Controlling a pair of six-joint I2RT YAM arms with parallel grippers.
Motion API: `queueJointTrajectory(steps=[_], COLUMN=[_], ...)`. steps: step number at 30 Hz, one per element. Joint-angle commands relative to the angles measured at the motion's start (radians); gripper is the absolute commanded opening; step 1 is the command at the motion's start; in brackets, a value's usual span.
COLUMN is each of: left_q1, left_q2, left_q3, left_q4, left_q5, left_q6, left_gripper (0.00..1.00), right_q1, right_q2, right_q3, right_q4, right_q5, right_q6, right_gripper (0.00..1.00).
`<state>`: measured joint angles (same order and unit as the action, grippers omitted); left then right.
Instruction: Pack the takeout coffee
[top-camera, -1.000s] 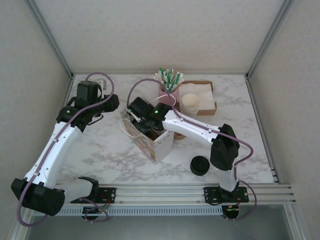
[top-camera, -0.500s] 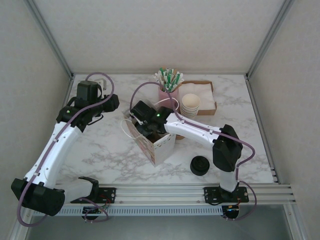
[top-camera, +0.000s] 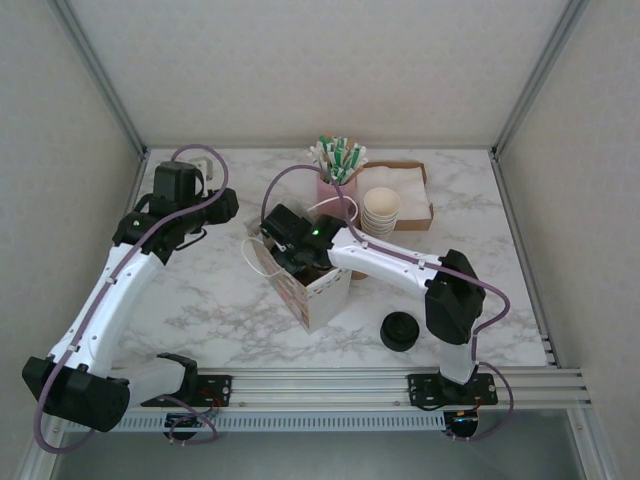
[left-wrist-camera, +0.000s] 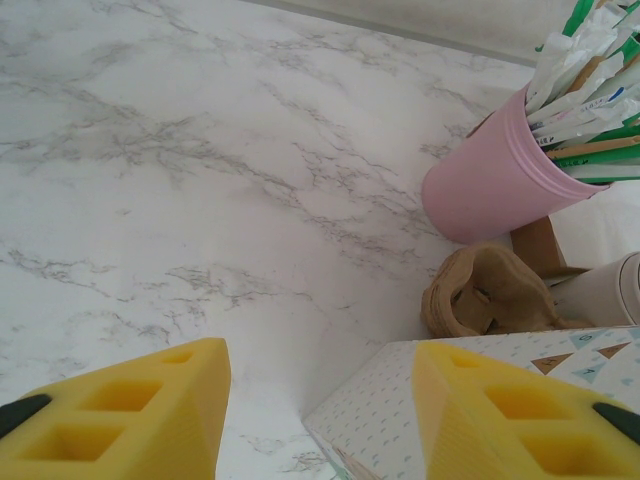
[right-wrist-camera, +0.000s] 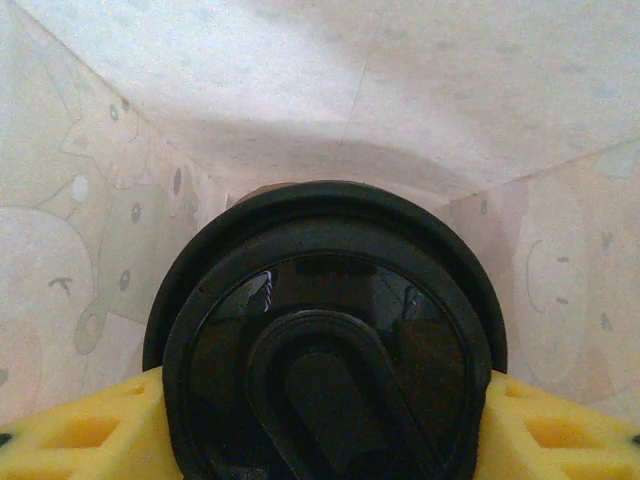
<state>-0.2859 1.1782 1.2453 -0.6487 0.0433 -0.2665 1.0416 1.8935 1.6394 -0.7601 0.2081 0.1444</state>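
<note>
Some of the cup carrier (left-wrist-camera: 488, 296) behind the bag (left-wrist-camera: 370, 415)

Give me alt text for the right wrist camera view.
A round black lid with a moulded sip tab sits between the yellow fingers of the right gripper, seen from above. Around it rise the pale inner walls of a paper bag, a faint cartoon print showing through.

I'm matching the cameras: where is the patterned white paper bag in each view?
Top external: patterned white paper bag at picture centre.
Left wrist: its corner, bottom right.
Right wrist: its inner walls behind the round black lid.
Shared landmark: pink cup of stirrers beyond the bag, top external and left wrist.
</note>
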Motion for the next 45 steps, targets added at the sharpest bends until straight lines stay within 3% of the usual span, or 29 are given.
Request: queueJointTrajectory(steps=[1, 23, 28, 45], left_q1=[0.008, 0.008, 0.009, 0.008], left_q2=[0.005, 0.000, 0.002, 0.012], left_q3=[0.009, 0.009, 0.008, 0.009], left_q4=[-0.011, -0.012, -0.009, -0.009], left_q5=[0.008, 0.009, 0.023, 0.041], left_q6=[-0.002, -0.002, -0.004, -0.008], left_gripper=[0.51, 0.51, 0.51, 0.51], right_q1=[0.010, 0.020, 0.021, 0.020], right_q2=[0.099, 0.075, 0.075, 0.047], right_q3=[-0.044, 0.068, 0.105, 0.135], right_q4=[-0.213, -0.218, -0.208, -0.196], right_q5=[-0.014, 0.007, 0.010, 0.028], right_q6=[0.027, 0.024, 0.035, 0.044], right_gripper=[0.58, 0.61, 0.69, 0.80])
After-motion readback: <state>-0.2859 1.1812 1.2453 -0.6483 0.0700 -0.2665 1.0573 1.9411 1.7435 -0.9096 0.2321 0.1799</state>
